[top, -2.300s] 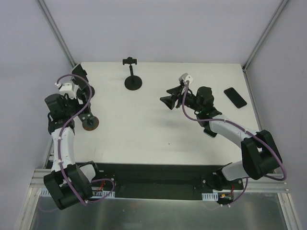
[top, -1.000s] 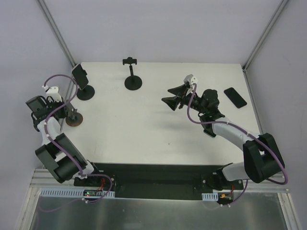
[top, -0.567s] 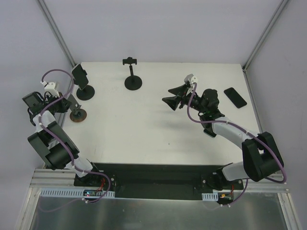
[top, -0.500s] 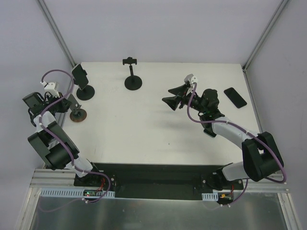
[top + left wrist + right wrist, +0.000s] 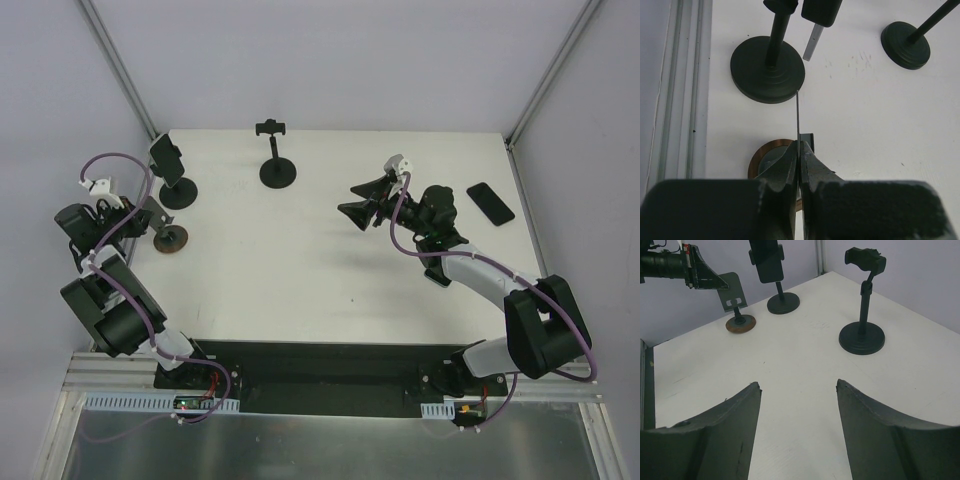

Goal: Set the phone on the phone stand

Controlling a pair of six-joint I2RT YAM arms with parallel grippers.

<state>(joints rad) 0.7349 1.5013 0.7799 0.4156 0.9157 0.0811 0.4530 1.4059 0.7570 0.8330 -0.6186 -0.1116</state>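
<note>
The phone point(image 5: 490, 203) lies flat on the white table point(image 5: 300, 280), near its far right side, and nothing touches it. It is well apart from the right gripper point(image 5: 362, 202), which hangs over the middle of the table with its jaws wide apart and nothing between them. The right wrist view looks toward the stands and not toward the phone.

The left gripper point(image 5: 799, 152) is pressed closed on the thin grey plate point(image 5: 732, 290) of a small stand with a brown round foot point(image 5: 740, 323). In the left wrist view this plate shows only as a fine line between the fingers. Just behind it, another phone point(image 5: 166, 160) already sits on a black stand, while the clamp stand point(image 5: 277, 172) at the far middle of the table is empty.

I judge the phone to be a stiff, thin slab that does not bend or squeeze. Its face looks smooth and probably slippery, and it can crack if it is dropped or pinched too hard. Because it lies flat, only its thin edges are there to hold. The best grip, I think, is across the narrow width, one finger on each long edge, near the middle of the length so that it does not tip. The force should be moderate and the lift should be straight up.
</note>
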